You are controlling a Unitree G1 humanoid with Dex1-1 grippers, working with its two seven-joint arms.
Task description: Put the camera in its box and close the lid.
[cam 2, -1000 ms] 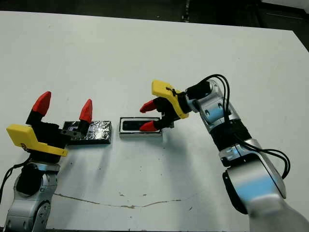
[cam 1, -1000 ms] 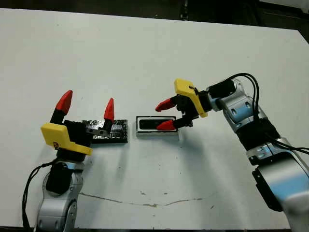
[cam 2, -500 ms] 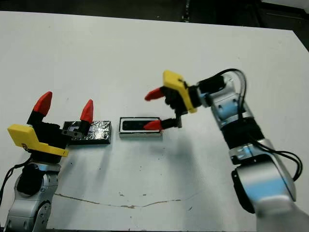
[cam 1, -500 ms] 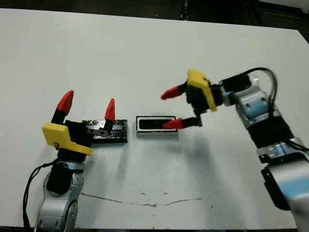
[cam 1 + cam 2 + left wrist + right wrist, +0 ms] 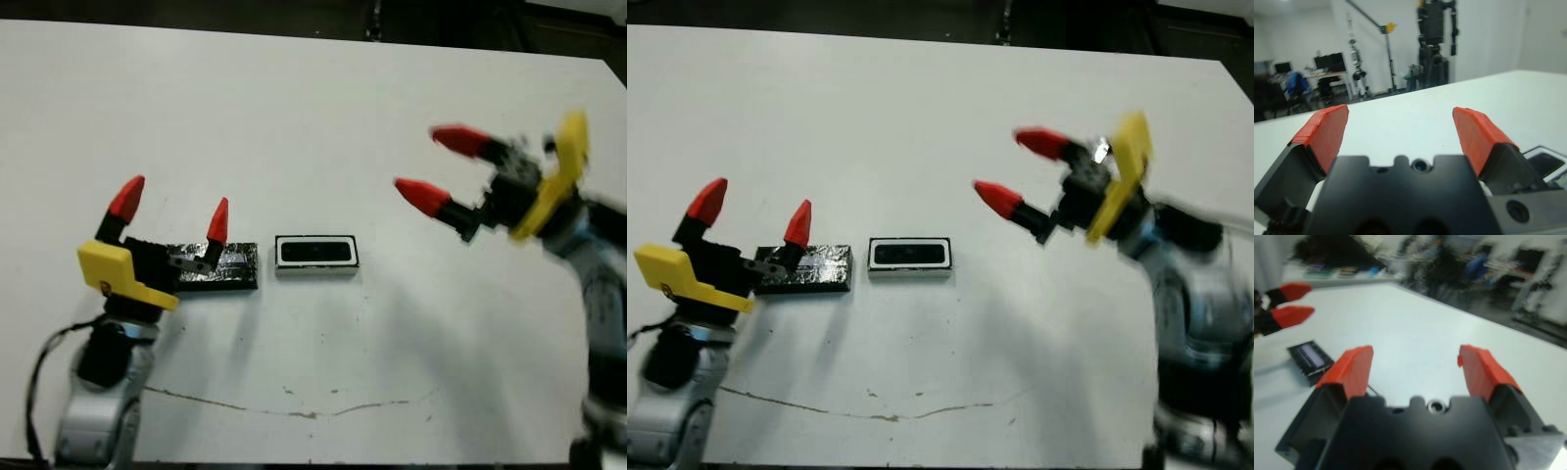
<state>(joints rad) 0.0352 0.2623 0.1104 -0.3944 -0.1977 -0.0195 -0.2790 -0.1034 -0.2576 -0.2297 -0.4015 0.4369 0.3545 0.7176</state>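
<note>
The white box lies at mid-table with the dark camera lying inside it. Just to its left lies the black speckled lid, flat on the table. My left gripper stands open over the lid's left end, one finger above the slab, and holds nothing. My right gripper is open and empty, raised well to the right of the box. In the right wrist view the lid shows a bluish strip, with the left gripper's red tips beyond it.
The white table stretches wide behind the objects, its far edge against a dark floor. A thin dark crack line runs along the near part. The left wrist view shows a room with equipment stands beyond the table.
My right gripper has pulled away from the box, moving right and upward with its fingers open, leaving the camera in the box. The left arm has barely moved.
</note>
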